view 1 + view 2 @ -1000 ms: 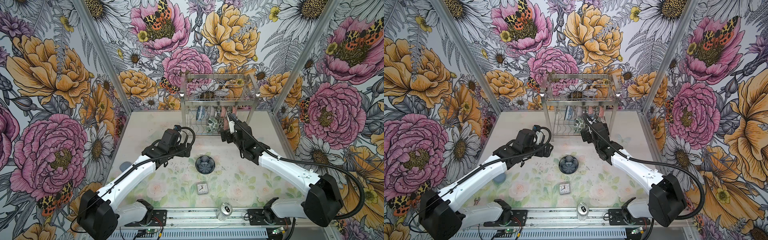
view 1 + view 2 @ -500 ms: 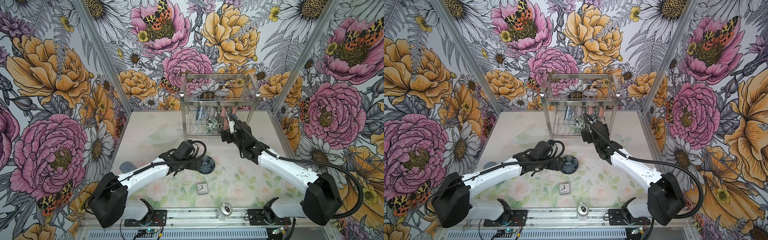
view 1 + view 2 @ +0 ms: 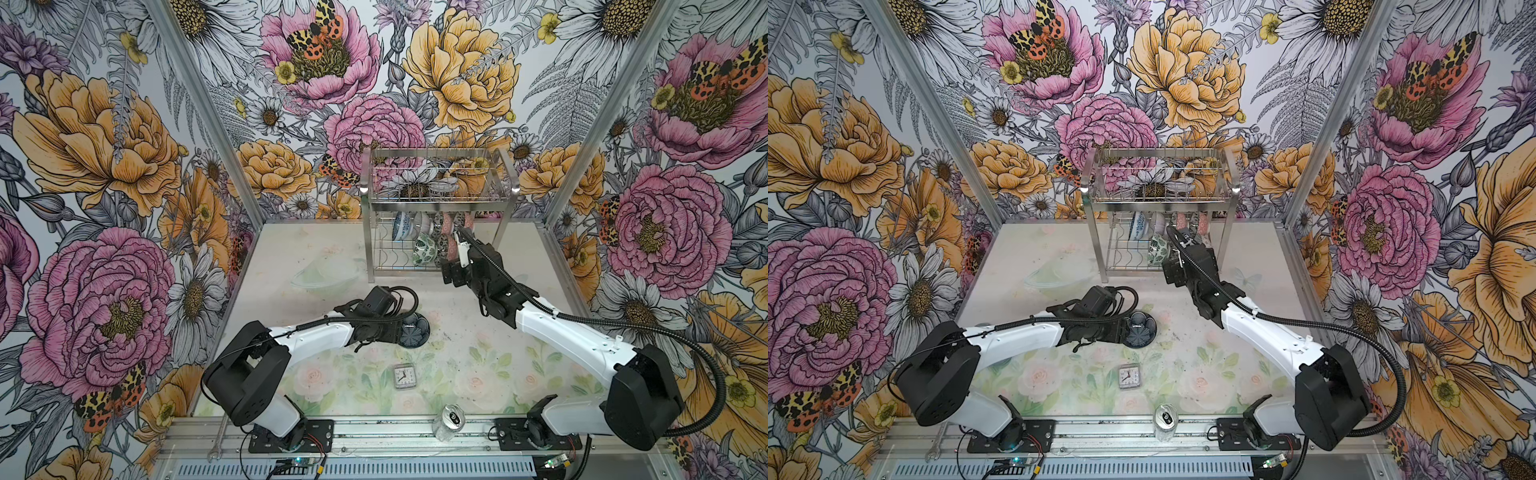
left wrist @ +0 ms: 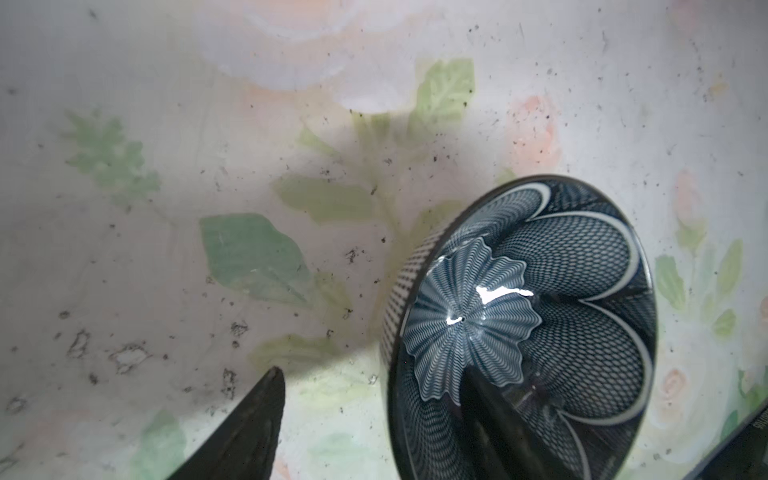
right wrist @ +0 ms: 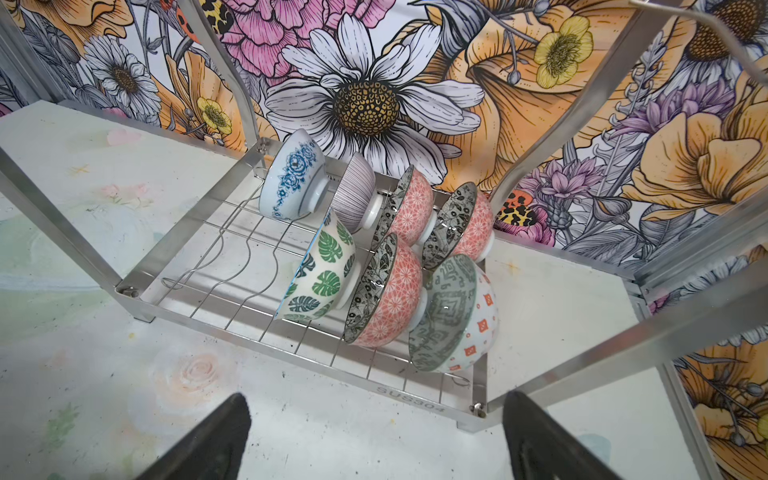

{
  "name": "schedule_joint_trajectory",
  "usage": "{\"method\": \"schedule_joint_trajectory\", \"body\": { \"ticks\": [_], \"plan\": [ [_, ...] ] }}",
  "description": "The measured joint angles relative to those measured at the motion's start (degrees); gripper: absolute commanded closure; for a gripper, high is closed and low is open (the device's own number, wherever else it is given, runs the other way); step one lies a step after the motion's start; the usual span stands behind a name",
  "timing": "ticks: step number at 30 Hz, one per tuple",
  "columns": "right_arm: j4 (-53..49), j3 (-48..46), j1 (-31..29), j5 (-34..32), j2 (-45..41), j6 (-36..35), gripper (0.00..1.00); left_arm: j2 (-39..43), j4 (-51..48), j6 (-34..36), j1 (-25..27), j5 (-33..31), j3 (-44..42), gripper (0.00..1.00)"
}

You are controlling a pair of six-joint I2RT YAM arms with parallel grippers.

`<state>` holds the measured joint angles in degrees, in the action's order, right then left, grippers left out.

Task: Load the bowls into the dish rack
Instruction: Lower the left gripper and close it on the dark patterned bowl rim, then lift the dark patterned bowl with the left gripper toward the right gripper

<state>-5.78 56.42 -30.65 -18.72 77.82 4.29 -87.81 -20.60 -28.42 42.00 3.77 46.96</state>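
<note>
Big painted flowers cover the walls [image 3: 104, 145] all around you. Your counter [image 3: 478, 374] is pale, with soft flowers painted on it.

At the back of the counter stands the rack [image 3: 366, 232]. Seven bowls [image 5: 386, 291] stand on their edges on its low wire tier. They make two rows and lean close together, and they fill the side of the rack nearer your right arm.

Your right end effector [image 5: 376, 395] hangs just in front of that low tier, by the front bar of the rack. Its two fingers are wide apart and nothing is between them. In a top view you can see it [image 3: 1177, 245] right by the bowls.

One more bowl is not in the rack. It is the dark bowl [image 3: 415, 330], and it sits open side up near the middle of the counter, well in front of the rack.

Your left end effector [image 4: 374, 370] is down at this dark bowl. One finger is inside the bowl and one finger [image 4: 249, 432] is outside it, so the bowl's wall is between them. The fingers are apart, and you can see a gap between the outside finger and the wall. It has no hold on the bowl yet.

Closer to you, a small clock [image 3: 404, 376] lies flat on the counter. A can [image 3: 451, 419] stands at the front edge.
</note>
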Motion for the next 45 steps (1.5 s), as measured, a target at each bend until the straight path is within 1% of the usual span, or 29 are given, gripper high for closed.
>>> {"method": "schedule_joint_trajectory", "body": {
  "ticks": [6,13,18,24,30,34,36,41,45],
  "plan": [
    [0.0,0.0,0.4,0.4,0.0,0.0,0.04,-1.0,0.8,0.0,0.0,0.6,0.0,0.56],
    [0.0,0.0,0.6,0.8,0.0,0.0,0.04,-1.8,1.4,-0.1,0.0,0.9,0.2,0.79],
    [0.0,0.0,0.7,1.0,0.0,0.0,0.04,-1.6,1.1,0.6,-0.1,1.0,0.7,1.00],
    [0.0,-0.2,0.7,1.1,0.0,0.0,0.04,0.5,-2.5,2.3,-1.5,-0.2,0.9,1.00],
    [0.0,-0.8,0.7,1.7,-0.1,0.3,0.04,4.5,-5.0,3.8,-3.9,-1.4,1.0,1.00],
    [0.0,-0.8,0.7,2.1,-0.2,0.5,0.03,7.2,-6.8,5.0,-4.7,-3.0,2.2,1.00],
    [0.0,-0.8,0.7,2.1,-0.2,0.8,0.03,8.7,-7.2,5.5,-4.8,-4.7,3.5,1.00],
    [0.0,-0.8,0.7,3.2,-0.2,1.5,0.02,11.0,-3.2,5.9,-5.4,-8.3,5.6,1.00],
    [-0.1,-0.8,0.7,4.4,-0.3,2.2,0.00,10.2,1.5,5.9,-5.8,-9.4,6.3,1.00]
  ]
}}
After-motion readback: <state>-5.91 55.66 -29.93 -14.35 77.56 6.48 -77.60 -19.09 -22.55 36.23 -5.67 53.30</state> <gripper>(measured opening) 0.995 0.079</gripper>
